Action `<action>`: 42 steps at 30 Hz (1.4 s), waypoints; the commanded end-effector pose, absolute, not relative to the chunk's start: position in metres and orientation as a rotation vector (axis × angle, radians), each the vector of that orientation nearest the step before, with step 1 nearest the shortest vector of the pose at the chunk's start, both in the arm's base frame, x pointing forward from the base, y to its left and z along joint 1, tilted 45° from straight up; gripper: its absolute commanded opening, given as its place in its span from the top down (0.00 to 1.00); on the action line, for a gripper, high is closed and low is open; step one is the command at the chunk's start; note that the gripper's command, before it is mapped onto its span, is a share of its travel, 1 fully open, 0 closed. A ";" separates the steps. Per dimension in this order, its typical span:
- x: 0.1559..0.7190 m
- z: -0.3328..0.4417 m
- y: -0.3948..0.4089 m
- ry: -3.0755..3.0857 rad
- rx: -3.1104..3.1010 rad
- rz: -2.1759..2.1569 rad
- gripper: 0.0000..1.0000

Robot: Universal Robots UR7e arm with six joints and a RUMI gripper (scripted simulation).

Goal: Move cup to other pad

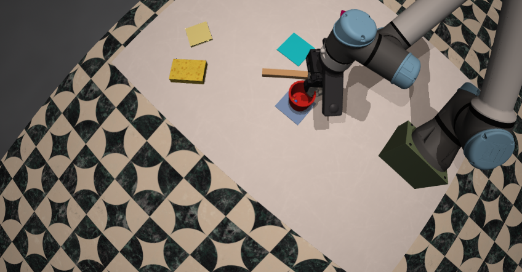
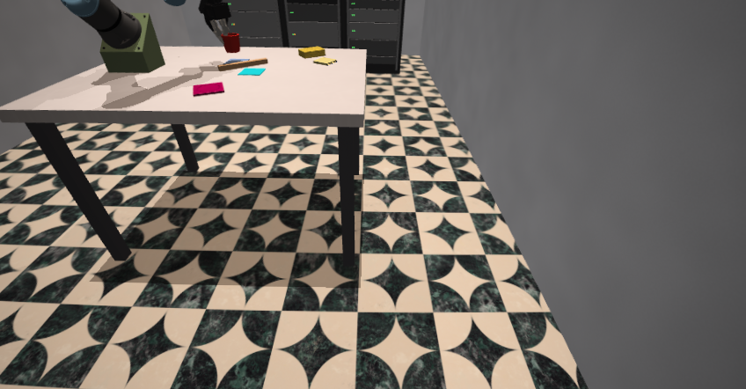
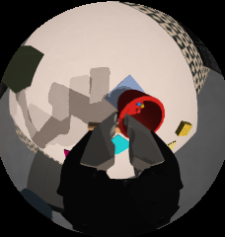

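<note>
The gripper (image 1: 310,90) is pinched narrow on the near rim of the red cup (image 1: 301,96), held above the grey-blue pad (image 1: 293,112); the cup looks stiff and light, its marbles (image 3: 139,105) loose, so a rim hold likely demands keeping it level.

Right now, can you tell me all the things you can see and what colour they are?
cup: one, red, held off the table above the grey-blue pad
marbles: a few, blue, yellow and red, inside the cup
grey-blue pad: one, under the cup
teal pad: one, beyond the rail
rail: one, wooden tan, between those two pads
magenta pad: one, on the table's near side in the exterior view
pale yellow pad: one, far end
sponge: one, yellow, beside the pale yellow pad
table: one, pale top, dark legs
cabinets: dark, behind the table
arm base: one, olive green
gripper: one, black, shut on the cup's rim
</note>
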State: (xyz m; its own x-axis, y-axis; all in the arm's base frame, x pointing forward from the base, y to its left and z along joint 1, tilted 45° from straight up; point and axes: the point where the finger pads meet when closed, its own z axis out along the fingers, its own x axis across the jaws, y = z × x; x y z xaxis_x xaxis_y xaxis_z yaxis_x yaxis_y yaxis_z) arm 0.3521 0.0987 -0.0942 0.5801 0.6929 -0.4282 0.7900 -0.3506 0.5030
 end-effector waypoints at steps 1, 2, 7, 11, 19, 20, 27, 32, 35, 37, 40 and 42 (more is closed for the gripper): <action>0.354 -0.094 0.100 1.175 2.126 -0.179 0.97; 0.354 -0.094 0.100 1.175 2.126 -0.179 0.97; 0.354 -0.094 0.100 1.175 2.126 -0.179 0.97; 0.354 -0.094 0.100 1.175 2.126 -0.179 0.97; 0.356 -0.092 0.099 1.173 2.127 -0.177 0.97; 0.357 -0.092 0.099 1.172 2.127 -0.177 0.97; 0.364 -0.086 0.095 1.172 2.127 -0.177 0.97; 0.370 -0.082 0.092 1.172 2.127 -0.177 0.97; 0.376 -0.077 0.088 1.172 2.127 -0.177 0.97; 0.381 -0.073 0.085 1.172 2.127 -0.177 0.97; 0.390 -0.067 0.080 1.172 2.127 -0.177 0.97; 0.397 -0.062 0.077 1.172 2.127 -0.177 0.97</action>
State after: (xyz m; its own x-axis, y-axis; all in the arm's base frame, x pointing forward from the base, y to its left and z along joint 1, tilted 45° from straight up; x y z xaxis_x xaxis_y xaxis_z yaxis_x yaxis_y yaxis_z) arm 0.3790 0.0838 -0.0739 0.5829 0.6910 -0.4274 0.7882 -0.3531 0.5041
